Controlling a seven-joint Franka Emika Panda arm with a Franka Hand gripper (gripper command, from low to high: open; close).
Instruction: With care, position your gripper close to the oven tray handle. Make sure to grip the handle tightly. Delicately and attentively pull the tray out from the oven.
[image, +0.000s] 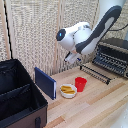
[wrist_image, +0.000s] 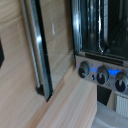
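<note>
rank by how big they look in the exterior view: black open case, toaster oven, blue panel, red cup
1. black open case, though it sits nearest the camera
2. toaster oven, partly cut off at the edge
3. blue panel
4. red cup

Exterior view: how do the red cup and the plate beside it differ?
The red cup stands upright and tall; the plate lies flat and low. The cup is red; the plate is pale and holds yellow food. The cup sits nearer the oven than the plate. Both rest side by side on the wooden table.
</note>
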